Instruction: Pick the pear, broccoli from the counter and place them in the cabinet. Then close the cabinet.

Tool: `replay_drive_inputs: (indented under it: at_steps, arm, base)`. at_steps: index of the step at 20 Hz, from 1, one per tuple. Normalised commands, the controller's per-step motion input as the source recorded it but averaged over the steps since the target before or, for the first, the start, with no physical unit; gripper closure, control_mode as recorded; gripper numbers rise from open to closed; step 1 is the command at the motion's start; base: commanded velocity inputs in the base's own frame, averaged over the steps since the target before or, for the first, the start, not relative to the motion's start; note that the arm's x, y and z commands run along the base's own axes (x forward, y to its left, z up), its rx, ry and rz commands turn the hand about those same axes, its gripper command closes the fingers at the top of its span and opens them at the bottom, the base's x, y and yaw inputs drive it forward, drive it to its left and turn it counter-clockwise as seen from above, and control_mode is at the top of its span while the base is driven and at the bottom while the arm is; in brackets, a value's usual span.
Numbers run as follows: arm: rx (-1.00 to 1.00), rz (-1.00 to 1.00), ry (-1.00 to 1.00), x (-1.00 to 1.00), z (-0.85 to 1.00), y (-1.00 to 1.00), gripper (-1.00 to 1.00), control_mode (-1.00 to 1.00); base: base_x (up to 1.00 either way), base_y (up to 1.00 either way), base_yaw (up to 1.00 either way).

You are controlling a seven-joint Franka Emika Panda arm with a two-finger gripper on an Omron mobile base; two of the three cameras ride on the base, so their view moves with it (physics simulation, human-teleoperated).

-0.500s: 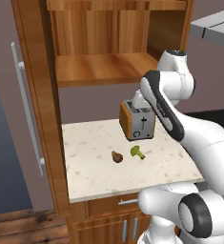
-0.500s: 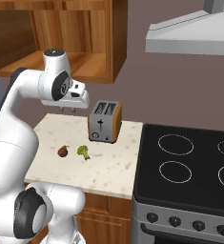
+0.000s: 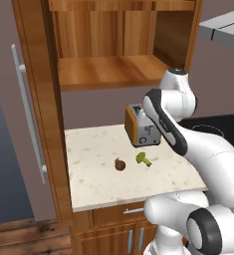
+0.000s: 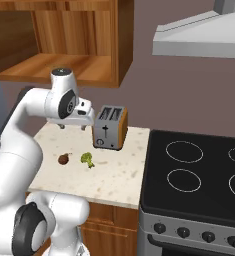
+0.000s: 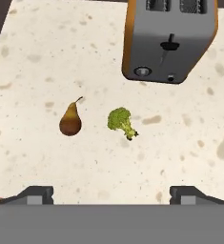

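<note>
The dark brown pear point(image 5: 70, 120) lies on the beige speckled counter point(image 5: 46, 52), with the green broccoli point(image 5: 121, 121) just to its right. Both base views show the pear point(image 3: 120, 164) point(image 4: 64, 159) and the broccoli point(image 3: 143, 159) point(image 4: 87, 159) in front of the toaster. My gripper point(image 4: 71, 126) point(image 5: 112, 195) hangs above the counter, pointing down over the two items, open with nothing between its fingers. The wooden wall cabinet point(image 3: 108, 69) stands open above, its shelf bare, and its door point(image 3: 39, 99) is swung out to the left.
An orange-sided toaster point(image 3: 141, 130) point(image 4: 109, 127) point(image 5: 168, 40) stands at the back of the counter, close behind the broccoli. A black stovetop point(image 4: 199, 175) borders the counter on the right, under a range hood point(image 4: 204, 37).
The hand has come down closer to the counter. The pear has shifted slightly to the left; the broccoli and toaster have not moved.
</note>
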Motion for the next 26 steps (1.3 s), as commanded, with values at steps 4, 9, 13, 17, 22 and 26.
replay_drive_inputs:
  at_steps: [4,9,13,17,22,26]
  arm:
    - [0.0,0.08,0.0,0.18,-0.69,0.0,-1.0,-1.0]
    - [0.0,0.03,0.0,0.45,-0.48,0.0,-1.0,-1.0]
    - [0.0,0.0,0.02,0.58,-0.39,0.0,-1.0,-1.0]
    - [0.0,0.0,0.04,0.51,-0.49,0.0,-1.0,-1.0]
    - [0.0,0.0,0.03,0.25,-0.65,0.0,-1.0,-1.0]
    - [0.0,0.0,0.0,0.02,-0.62,0.0,-1.0,-1.0]
  base:
    - [0.0,0.0,0.0]
    - [0.0,0.0,0.0]
    - [0.0,0.0,0.0]
    - [0.0,0.0,0.0]
    - [0.0,0.0,0.0]
    - [0.0,0.0,0.0]
